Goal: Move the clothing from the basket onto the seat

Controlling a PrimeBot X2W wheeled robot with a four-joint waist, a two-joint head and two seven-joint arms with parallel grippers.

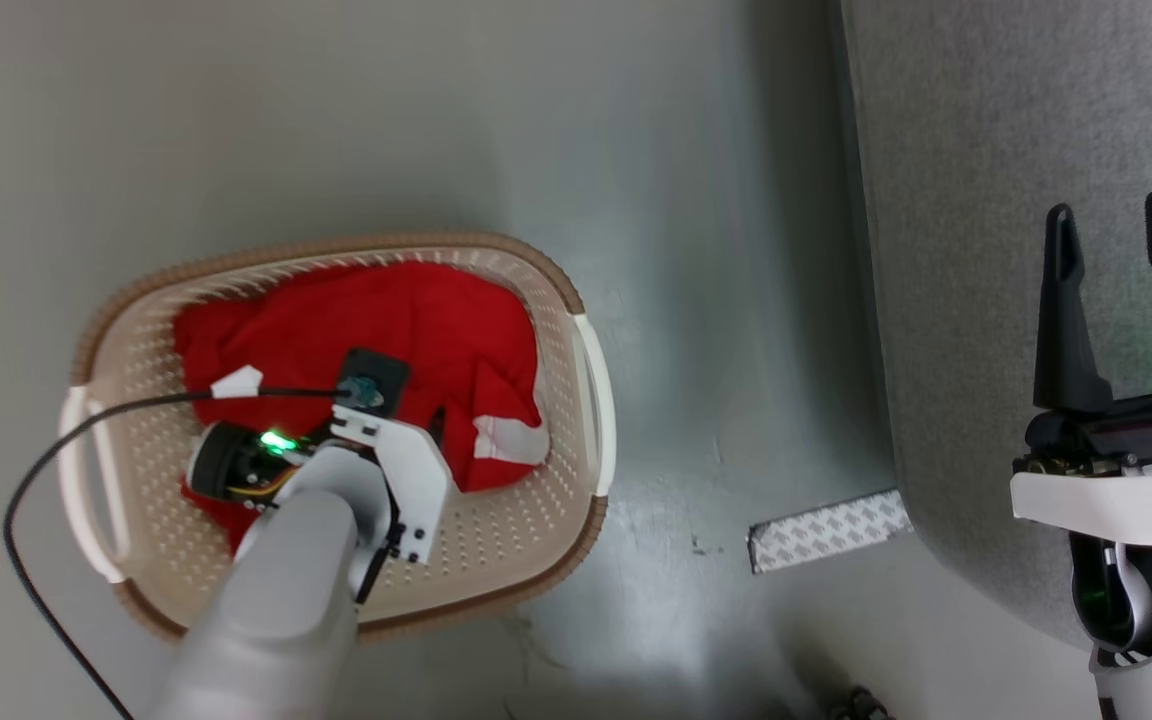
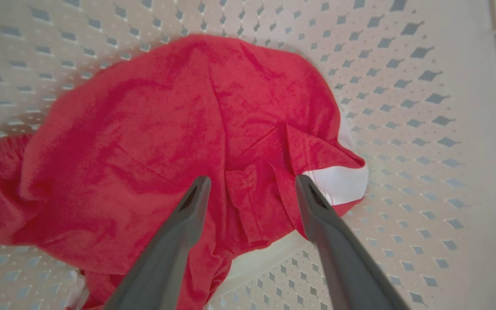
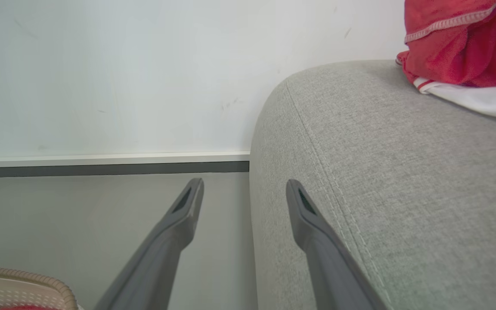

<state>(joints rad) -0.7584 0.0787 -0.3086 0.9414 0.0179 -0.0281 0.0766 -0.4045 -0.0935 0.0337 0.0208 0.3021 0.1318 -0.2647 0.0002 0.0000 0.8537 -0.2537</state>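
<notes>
Looking down, we see the left gripper [image 2: 252, 181], spread wide, above a red garment [image 2: 153, 137] in the basket [image 2: 403, 64]; the right gripper [image 1: 1109, 210], also open, hangs by the seat [image 1: 976, 200] bearing a second garment [image 3: 459, 43].

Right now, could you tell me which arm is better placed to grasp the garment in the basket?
Left: the left gripper hangs open inside the basket, fingers astride a fold of the garment; the right gripper is open over by the seat.
</notes>
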